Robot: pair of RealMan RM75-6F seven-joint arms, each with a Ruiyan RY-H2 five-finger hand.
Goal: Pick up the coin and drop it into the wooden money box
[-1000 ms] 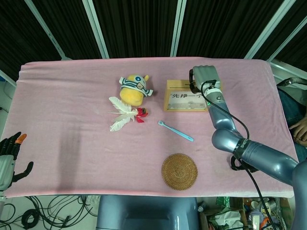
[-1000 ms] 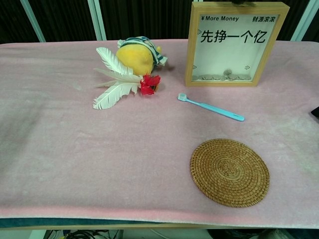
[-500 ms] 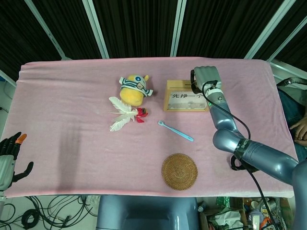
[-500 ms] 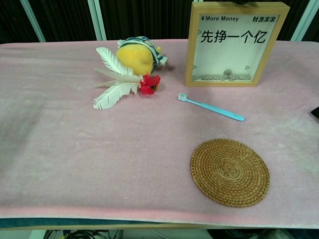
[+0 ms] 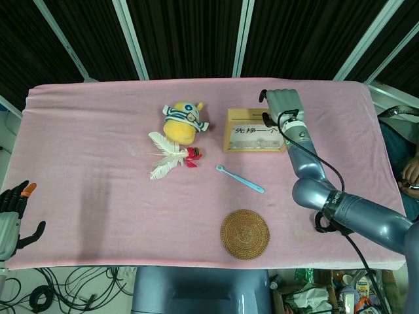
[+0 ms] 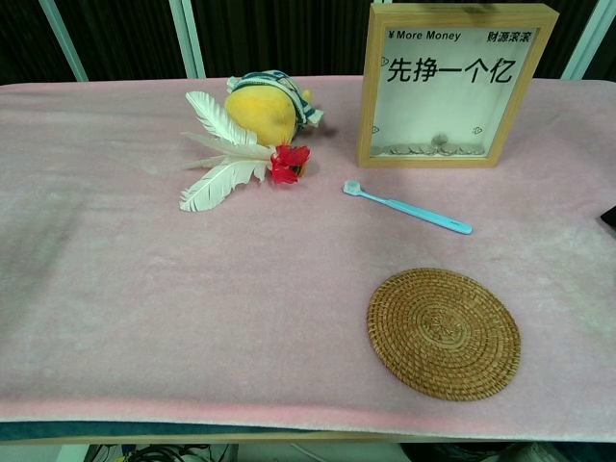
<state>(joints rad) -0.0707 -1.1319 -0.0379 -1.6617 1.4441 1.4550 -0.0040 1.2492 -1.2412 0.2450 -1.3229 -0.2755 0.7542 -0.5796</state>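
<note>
The wooden money box [image 5: 254, 131] stands upright at the back right of the pink cloth. Its glass front [image 6: 452, 91] bears printed characters, and several coins [image 6: 428, 148] lie along its bottom. No loose coin shows on the cloth. My right hand [image 5: 281, 104] hovers by the box's top right corner, its back to the head camera and its dark fingertips curled and in sight. The chest view does not show it. My left hand [image 5: 12, 216] hangs off the front left edge of the table, fingers apart and empty.
A yellow plush toy [image 5: 183, 123] with white feathers [image 5: 163, 154] and a red flower [image 6: 287, 162] sits left of the box. A light blue toothbrush [image 5: 239, 178] lies in front of it. A woven round coaster [image 5: 245, 233] rests near the front edge.
My right hand has shifted slightly right and back from over the box's top; the dark fingertips seen above the frame in the chest view are gone. The left hand has not moved.
</note>
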